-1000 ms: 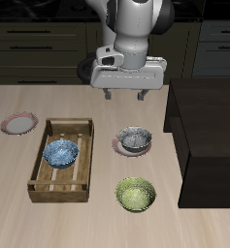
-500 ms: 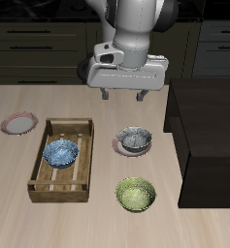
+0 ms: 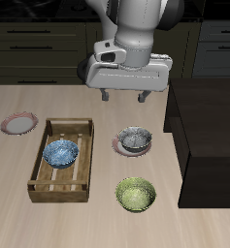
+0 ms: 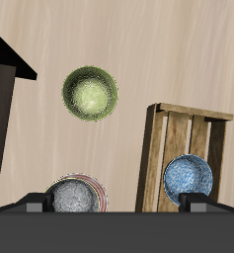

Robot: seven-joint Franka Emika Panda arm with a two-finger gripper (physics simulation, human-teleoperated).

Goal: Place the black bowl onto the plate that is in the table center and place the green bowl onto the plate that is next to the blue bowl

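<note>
While the gripper (image 3: 125, 95) hangs open and empty, the green bowl (image 3: 135, 195) looks rigid, light, probably slick; pinch 1 rim edge.

We are looking at a simulated kitchen: dark cabinet drawers (image 3: 34, 44) with bar handles line the back wall behind a light wooden table (image 3: 87, 218) that carries bowls, plates and a wooden crate (image 3: 60, 159).

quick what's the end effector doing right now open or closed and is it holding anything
End effector: open, fingers spread wide, holding nothing, up above the table behind the black bowl.
</note>
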